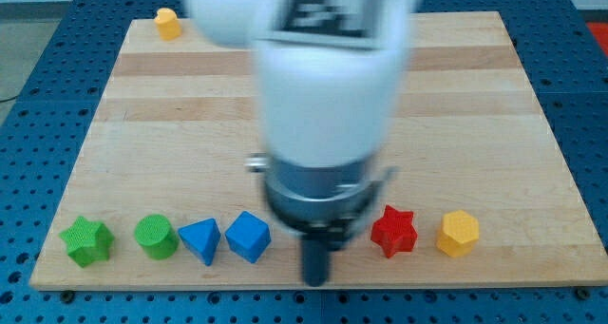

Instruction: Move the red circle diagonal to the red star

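The red star [393, 231] lies near the view's bottom edge of the wooden board [494, 105], right of centre. No red circle shows; the blurred white arm [328, 86] covers the middle of the board and could hide it. My tip [315, 281] is near the board's bottom edge, between the blue cube [248, 236] to its left and the red star to its right, touching neither.
Along the bottom, from the view's left: a green star [86, 241], a green circle [155, 237], a blue triangle [200, 240], the blue cube. A yellow hexagon [458, 233] sits right of the red star. A small yellow block [167, 23] is at top left.
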### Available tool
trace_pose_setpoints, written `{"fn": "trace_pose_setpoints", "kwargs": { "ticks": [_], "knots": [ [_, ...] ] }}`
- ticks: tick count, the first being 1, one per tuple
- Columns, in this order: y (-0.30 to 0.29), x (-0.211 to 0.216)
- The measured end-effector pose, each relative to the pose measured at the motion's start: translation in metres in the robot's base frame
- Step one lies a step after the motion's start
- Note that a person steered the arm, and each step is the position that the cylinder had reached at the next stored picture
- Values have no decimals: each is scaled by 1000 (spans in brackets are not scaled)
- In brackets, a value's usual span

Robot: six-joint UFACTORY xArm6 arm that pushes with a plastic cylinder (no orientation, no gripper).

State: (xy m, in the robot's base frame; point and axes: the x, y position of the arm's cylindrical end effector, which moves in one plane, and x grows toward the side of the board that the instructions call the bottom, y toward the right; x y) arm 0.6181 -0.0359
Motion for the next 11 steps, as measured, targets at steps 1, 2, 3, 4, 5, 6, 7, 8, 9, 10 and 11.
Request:
{"fn": "trace_pose_setpoints", "kwargs": {
  "ticks": [1, 2, 3, 4, 5, 6, 7, 8, 9, 10, 11],
  "knots": [
    [-33, -27],
    [2, -52],
    [8, -34],
    [-9, -5],
    [20, 0],
    [69, -4],
    [80, -22],
    [33, -40],
    [5, -40],
    [6, -80],
    [-14, -102]
  ]
}}
